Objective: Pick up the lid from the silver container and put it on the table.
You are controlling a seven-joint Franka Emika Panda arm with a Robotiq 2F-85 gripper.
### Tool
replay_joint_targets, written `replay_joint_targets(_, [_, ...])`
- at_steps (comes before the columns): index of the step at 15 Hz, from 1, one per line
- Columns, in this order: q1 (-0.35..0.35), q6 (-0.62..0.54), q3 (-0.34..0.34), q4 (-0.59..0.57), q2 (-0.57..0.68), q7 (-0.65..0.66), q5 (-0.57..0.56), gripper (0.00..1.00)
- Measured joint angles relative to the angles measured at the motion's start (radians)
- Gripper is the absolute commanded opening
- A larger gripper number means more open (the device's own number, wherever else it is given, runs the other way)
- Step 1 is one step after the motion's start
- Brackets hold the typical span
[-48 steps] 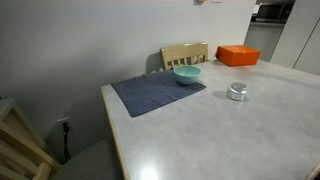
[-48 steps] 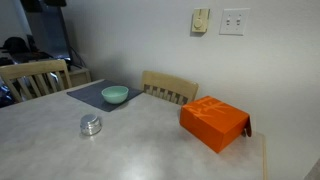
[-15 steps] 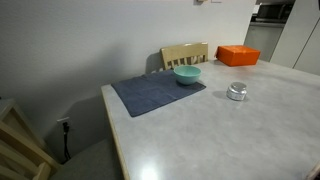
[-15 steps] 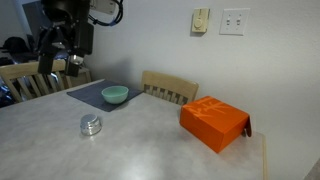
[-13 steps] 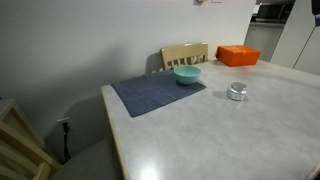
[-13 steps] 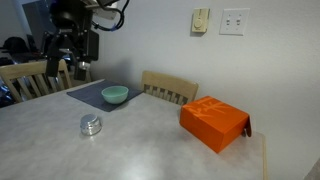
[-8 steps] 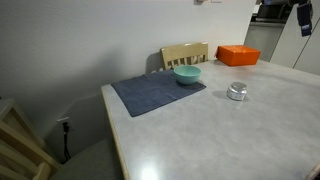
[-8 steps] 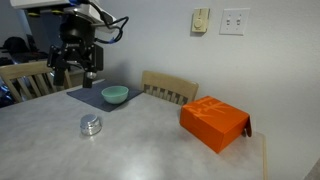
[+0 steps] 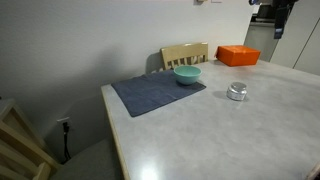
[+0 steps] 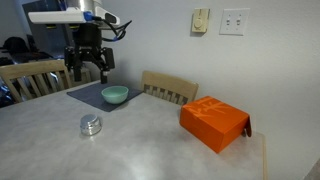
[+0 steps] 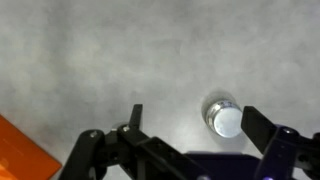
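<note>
The table (image 10: 160, 150) is bearing everything, and the gripper (image 10: 86, 72) is hanging high above it, jaws spread wide and empty. The silver container (image 11: 212, 106) is sitting below, the lid (image 11: 229, 123) on it. The approach looks to be underway; next calls for descending, centring and pinching the lid's rim.

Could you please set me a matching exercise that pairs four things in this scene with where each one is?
Things:
1. teal bowl
2. silver container
3. orange box
4. gripper

Places:
A. in the air above the table, jaws open
B. on the dark mat
C. close to the table's edge
D. on the bare tabletop, off the mat

Pairs: 1-B, 2-D, 3-C, 4-A
</note>
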State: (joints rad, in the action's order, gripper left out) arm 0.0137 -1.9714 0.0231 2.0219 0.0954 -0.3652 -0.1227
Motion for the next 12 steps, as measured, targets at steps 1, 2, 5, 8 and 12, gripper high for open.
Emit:
replay_joint_targets(1, [0.0, -0.063, -0.004, 0.012, 0.001, -0.02, 0.037, 1.0])
replay_joint_targets(2, [0.0, -0.122, -0.008, 0.026, 0.004, -0.049, 0.081, 1.0])
replay_joint_targets(5, [0.0, -0.199, -0.025, 0.047, 0.035, -0.129, 0.204, 1.0])
replay_joint_targets(8, [-0.001, -0.199, -0.046, 0.052, 0.091, -0.153, 0.233, 1.0])
replay_joint_targets(12, [-0.003, -0.198, -0.079, 0.051, 0.174, -0.154, 0.231, 1.0])
